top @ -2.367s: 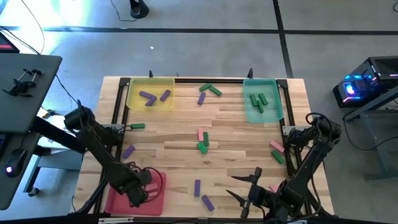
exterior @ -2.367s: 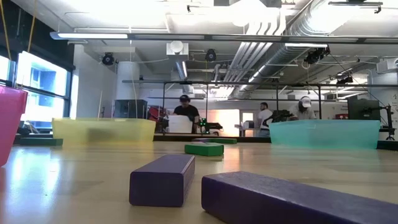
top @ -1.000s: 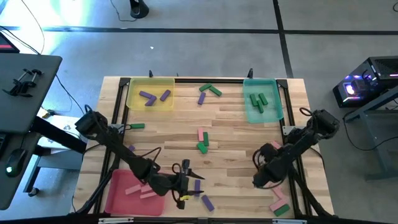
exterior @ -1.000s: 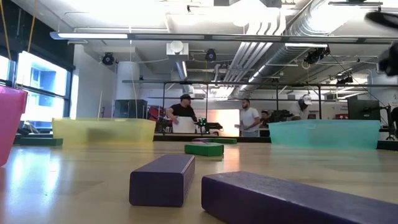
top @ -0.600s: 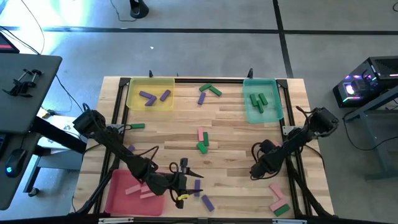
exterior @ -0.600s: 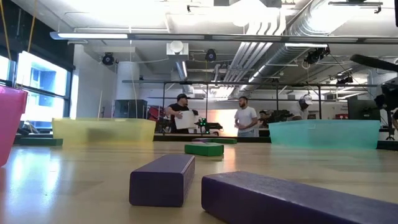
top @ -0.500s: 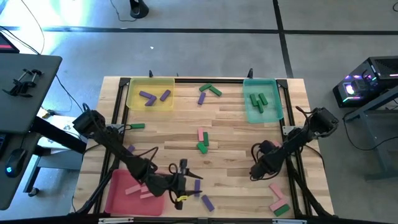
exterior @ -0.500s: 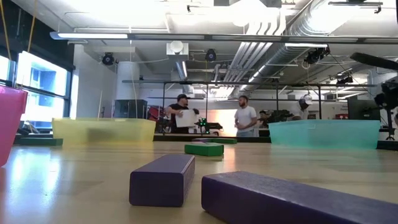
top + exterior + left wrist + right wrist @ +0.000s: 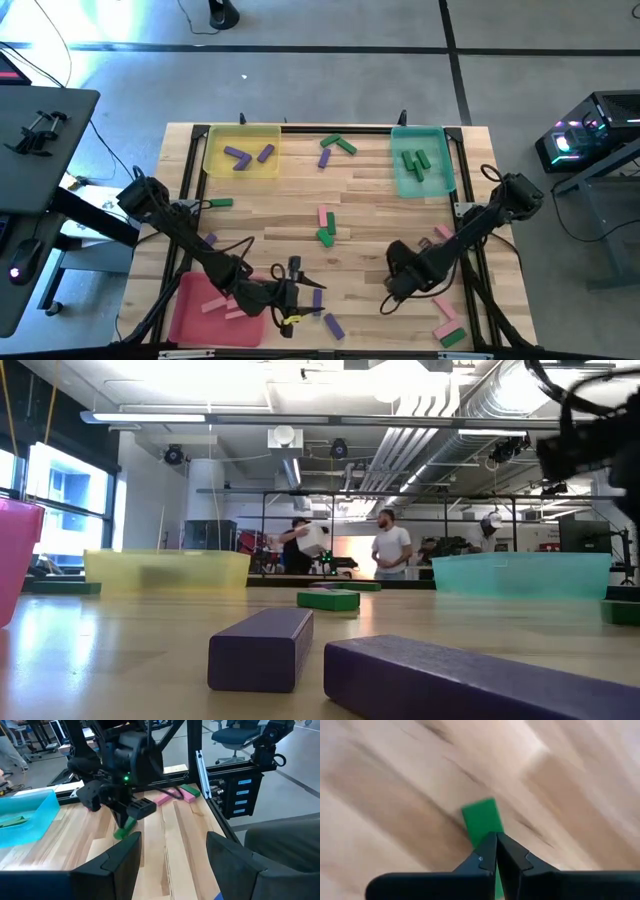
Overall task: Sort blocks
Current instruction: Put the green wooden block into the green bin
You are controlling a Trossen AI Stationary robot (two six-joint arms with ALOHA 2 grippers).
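My right gripper [image 9: 392, 290] [image 9: 496, 836] hangs over the near right part of the table, pointing steeply down, shut and empty just above a green block [image 9: 481, 817] [image 9: 124, 829]. My left gripper [image 9: 297, 285] [image 9: 172, 855] stands open and empty near the front middle, beside two purple blocks [image 9: 317, 298] [image 9: 333, 325] that lie flat on the wood. More green, pink and purple blocks lie about the table, among them a pink one [image 9: 324, 216] and a green one [image 9: 326, 236] at mid-table. My right gripper has nothing between its two fingers, coming from above. The green block is slanted below the fingertips, and its one end [image 9: 479, 809] sticks out past them. I cannot tell whether that end touches the wood.
A yellow tray [image 9: 214, 160] at the far left holds three purple blocks; a teal tray [image 9: 400, 175] at the far right holds green ones; a red tray [image 9: 190, 315] at the near left holds pink ones. Pink and green blocks [image 9: 448, 330] lie at the near right corner. People stand beyond the table.
My right gripper has gone toward the table's far edge and a little to the right, and has tipped from a slant to pointing steeply down. In the low view that arm has come into the picture's top right.
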